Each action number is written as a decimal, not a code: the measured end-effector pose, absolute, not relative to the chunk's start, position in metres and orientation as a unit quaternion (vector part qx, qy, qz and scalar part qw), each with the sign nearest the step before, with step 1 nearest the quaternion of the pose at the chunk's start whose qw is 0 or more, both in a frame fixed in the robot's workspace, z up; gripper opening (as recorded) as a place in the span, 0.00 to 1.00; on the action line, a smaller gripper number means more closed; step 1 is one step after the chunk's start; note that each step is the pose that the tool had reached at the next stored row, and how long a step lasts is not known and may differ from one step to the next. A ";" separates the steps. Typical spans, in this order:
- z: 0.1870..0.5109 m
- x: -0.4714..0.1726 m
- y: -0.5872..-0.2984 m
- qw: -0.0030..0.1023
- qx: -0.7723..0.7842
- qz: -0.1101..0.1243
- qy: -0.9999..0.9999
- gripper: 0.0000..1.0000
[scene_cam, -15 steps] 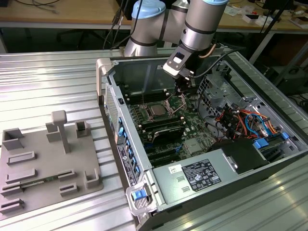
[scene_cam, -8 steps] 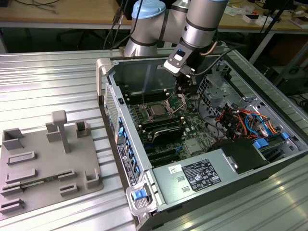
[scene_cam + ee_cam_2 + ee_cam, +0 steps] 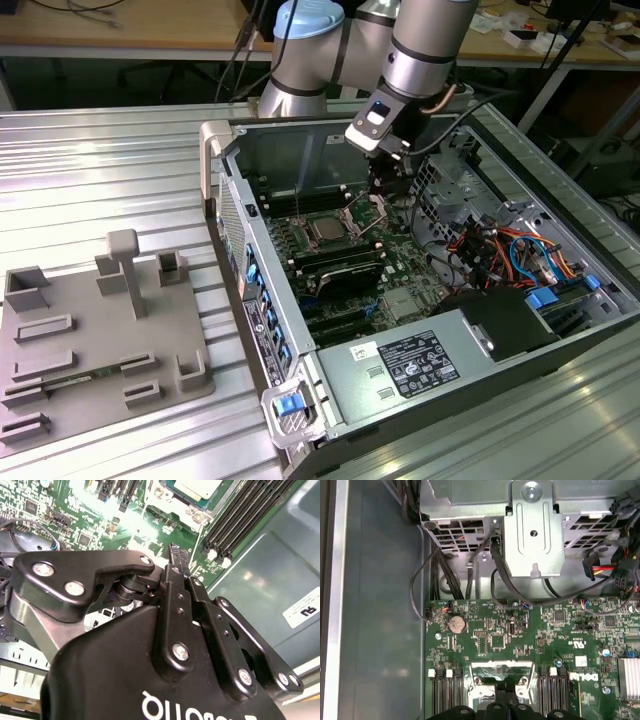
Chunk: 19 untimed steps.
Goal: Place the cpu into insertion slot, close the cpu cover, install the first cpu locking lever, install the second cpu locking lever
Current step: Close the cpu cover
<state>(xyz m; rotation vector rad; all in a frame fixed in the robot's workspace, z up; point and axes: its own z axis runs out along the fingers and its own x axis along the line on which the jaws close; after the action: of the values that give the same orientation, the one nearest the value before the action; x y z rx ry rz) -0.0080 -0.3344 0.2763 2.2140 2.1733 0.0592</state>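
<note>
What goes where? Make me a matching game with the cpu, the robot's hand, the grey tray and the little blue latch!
Things:
1. cpu
2. hand
3. grey tray
4. blue latch

Places:
A. on the table, outside the case, at the exterior view's left
B. on the case's corner nearest the exterior camera
C. seated in the green board
D. hanging over the green board, inside the open case

Pairs: 1-C, 2-D, 3-A, 4-B

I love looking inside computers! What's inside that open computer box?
A green circuit board with the cpu on it, coloured cables, and the gripper reaching in. The labelled metal box covers what lies beneath it.
</note>
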 end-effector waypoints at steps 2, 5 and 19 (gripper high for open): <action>0.276 -0.003 -0.334 0.019 0.713 0.019 0.700 0.11; 0.275 0.019 -0.334 0.019 0.713 0.018 0.700 0.11; 0.272 0.020 -0.334 0.018 0.713 0.018 0.700 0.11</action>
<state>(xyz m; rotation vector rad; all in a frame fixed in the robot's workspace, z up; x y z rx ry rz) 0.0198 -0.3344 0.2715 2.2153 2.1744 0.0564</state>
